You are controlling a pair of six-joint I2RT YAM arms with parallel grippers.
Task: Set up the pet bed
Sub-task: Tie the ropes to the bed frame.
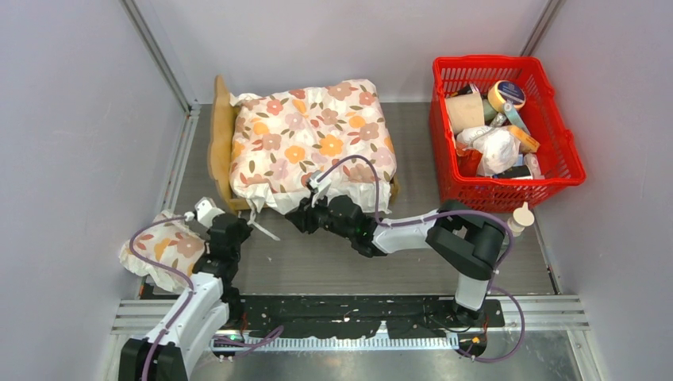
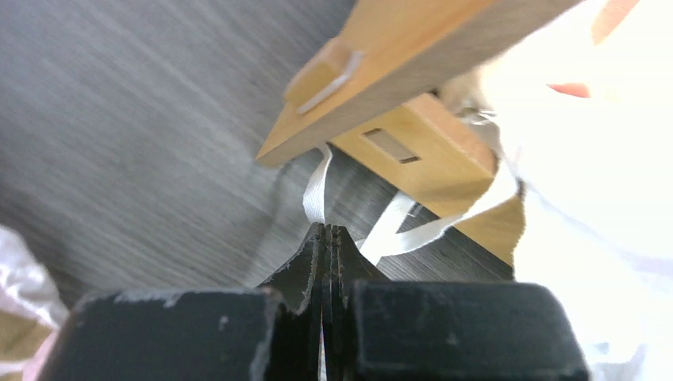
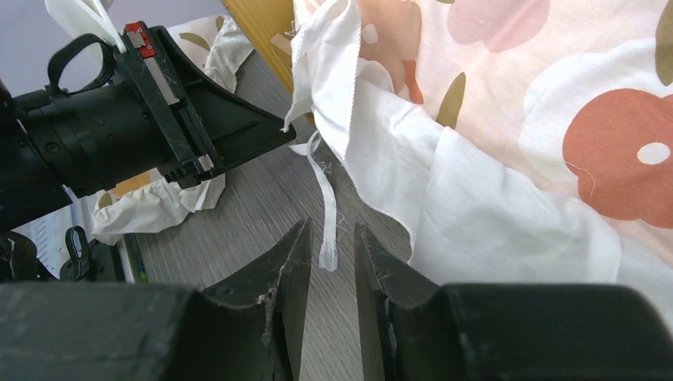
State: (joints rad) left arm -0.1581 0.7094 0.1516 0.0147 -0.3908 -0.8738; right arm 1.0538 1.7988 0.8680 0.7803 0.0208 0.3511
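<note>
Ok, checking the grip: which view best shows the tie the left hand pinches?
Left wrist: the white tie runs close-up into the shut left hand. Right wrist shows only a bit; top view, faint strands.

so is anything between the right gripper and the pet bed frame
yes: the floral cushion drapes its white edge over the near side of the pet bed, hiding most of the frame from the right gripper, and a white tie lies beyond its open fingers
</note>
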